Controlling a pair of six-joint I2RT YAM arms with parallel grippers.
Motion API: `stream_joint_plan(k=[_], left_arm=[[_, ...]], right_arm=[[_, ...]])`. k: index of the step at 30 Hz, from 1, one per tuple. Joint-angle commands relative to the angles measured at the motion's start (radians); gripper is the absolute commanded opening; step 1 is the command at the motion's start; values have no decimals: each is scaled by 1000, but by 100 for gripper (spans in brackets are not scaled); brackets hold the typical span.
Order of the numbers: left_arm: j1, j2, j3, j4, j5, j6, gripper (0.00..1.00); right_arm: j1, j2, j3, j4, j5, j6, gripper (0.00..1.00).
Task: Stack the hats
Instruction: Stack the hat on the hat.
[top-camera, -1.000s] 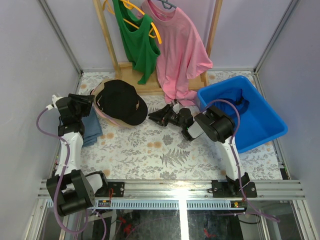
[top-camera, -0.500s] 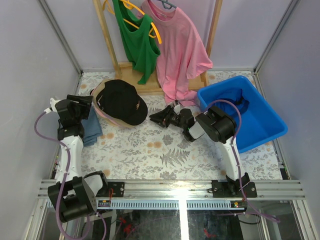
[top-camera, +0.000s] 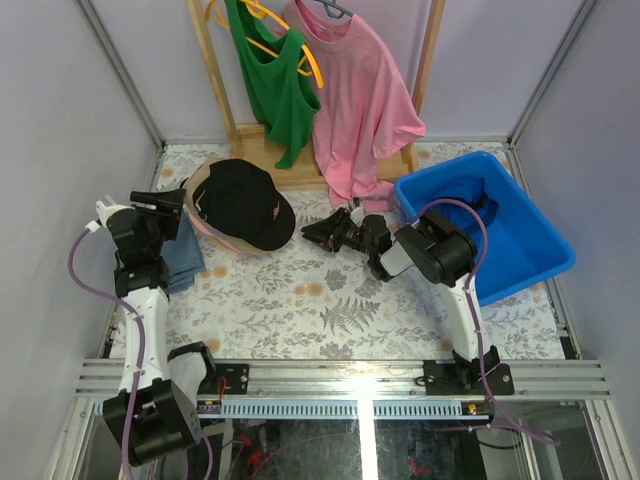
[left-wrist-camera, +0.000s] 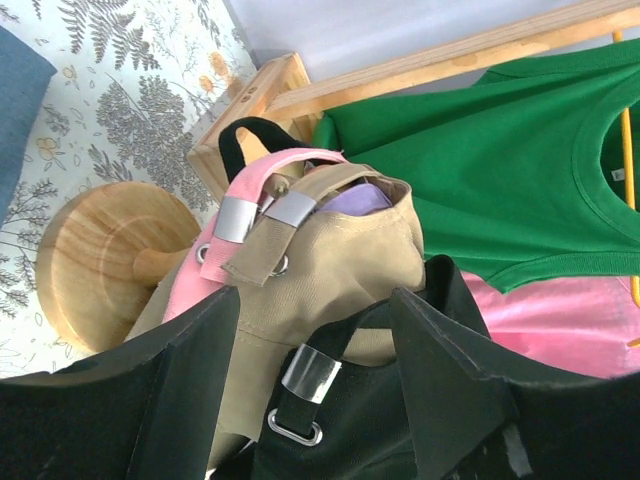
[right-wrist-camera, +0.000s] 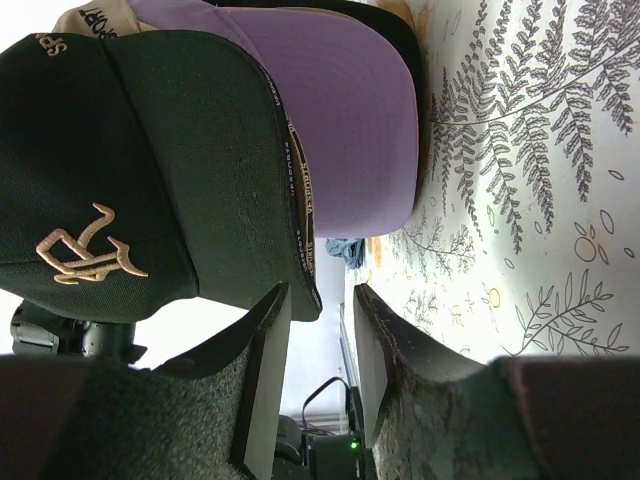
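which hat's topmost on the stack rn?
The black cap, gold emblem on front; tan cap, pink cap and lavender cap all sit beneath it.

A robotics lab test cell: plain walls (top-camera: 60, 120), an aluminium frame rail (top-camera: 350, 375), and a wooden clothes rack (top-camera: 255, 148).

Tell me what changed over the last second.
The left gripper shifted a little leftward and spread its jaws wider at the back of the black cap, apparently letting go. The right gripper edged slightly rightward, jaws unchanged and empty. The black cap stayed on top of the hat stack; the blue bin and pink T-shirt did not move.
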Motion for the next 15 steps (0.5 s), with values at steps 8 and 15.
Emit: stream_joint_plan(k=[8,15], left_arm=[[6,-16,-1,81,130,34,59],[4,24,52,10,131,122,58]], right_arm=[[-7,-67,27,25,0,-20,39],[-6,-62,42,22,1,-16,39]])
